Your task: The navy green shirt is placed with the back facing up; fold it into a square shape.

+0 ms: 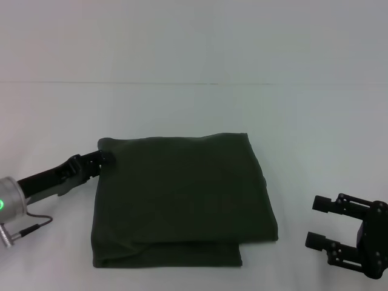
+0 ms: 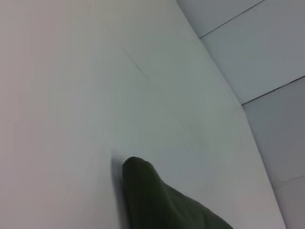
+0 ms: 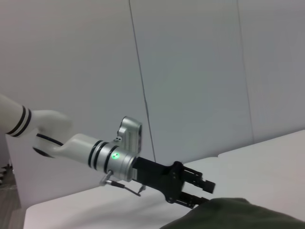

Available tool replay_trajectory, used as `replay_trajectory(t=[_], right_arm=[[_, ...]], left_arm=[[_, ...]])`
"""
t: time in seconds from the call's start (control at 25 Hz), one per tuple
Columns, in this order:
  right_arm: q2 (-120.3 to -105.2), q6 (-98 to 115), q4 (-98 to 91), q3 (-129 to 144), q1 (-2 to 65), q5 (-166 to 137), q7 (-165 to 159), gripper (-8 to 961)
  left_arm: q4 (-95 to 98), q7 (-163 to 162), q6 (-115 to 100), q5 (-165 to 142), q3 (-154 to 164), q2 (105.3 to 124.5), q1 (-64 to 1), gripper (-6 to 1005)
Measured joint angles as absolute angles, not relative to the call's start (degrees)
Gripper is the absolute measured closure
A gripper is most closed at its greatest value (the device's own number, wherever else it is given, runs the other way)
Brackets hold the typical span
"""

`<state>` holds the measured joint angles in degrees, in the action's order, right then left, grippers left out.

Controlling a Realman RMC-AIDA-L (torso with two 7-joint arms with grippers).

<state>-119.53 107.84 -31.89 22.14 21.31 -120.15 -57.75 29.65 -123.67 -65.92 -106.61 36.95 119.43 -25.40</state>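
The navy green shirt point(image 1: 182, 197) lies on the white table point(image 1: 194, 109), folded into a roughly square pad with its plain side up. A lower layer sticks out along the near edge. My left gripper point(image 1: 108, 157) reaches in from the left and sits at the shirt's far left corner. In the right wrist view the left gripper point(image 3: 202, 194) has its fingers apart, right beside the cloth edge point(image 3: 228, 212). The left wrist view shows only that shirt corner point(image 2: 143, 186) on the table. My right gripper point(image 1: 312, 222) is held open above the table, right of the shirt and apart from it.
The table's far edge point(image 1: 194, 83) meets a pale wall. A thin cable point(image 1: 33, 227) hangs from the left wrist near the table's left side. Bare table surrounds the shirt on all sides.
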Motion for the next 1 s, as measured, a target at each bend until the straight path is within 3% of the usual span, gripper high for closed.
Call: replay_trajectory(t=[0.2, 0.32, 0.52, 1.0], right_arm=[[-119.87, 105.83, -30.93, 22.14, 21.91, -117.75, -57.49, 243], [-119.93, 100.82, -28.39, 22.28, 23.47, -115.77, -57.64, 243], [-120.02, 91.04, -22.9, 22.88, 29.63, -115.31, -55.5, 243], [-120.39, 70.64, -11.88, 26.17, 39.03, -115.39, -49.04, 242]], left_arm=[[32.9, -117.14, -72.81, -106.58, 34.08, 118.45, -23.82, 529], [34.89, -110.32, -79.21, -106.64, 32.51, 117.99, -23.3, 260], [36.7, -96.38, -89.33, -106.66, 31.19, 117.96, -22.38, 58], [36.34, -76.53, -95.79, -106.88, 31.23, 120.31, -17.68, 49]])
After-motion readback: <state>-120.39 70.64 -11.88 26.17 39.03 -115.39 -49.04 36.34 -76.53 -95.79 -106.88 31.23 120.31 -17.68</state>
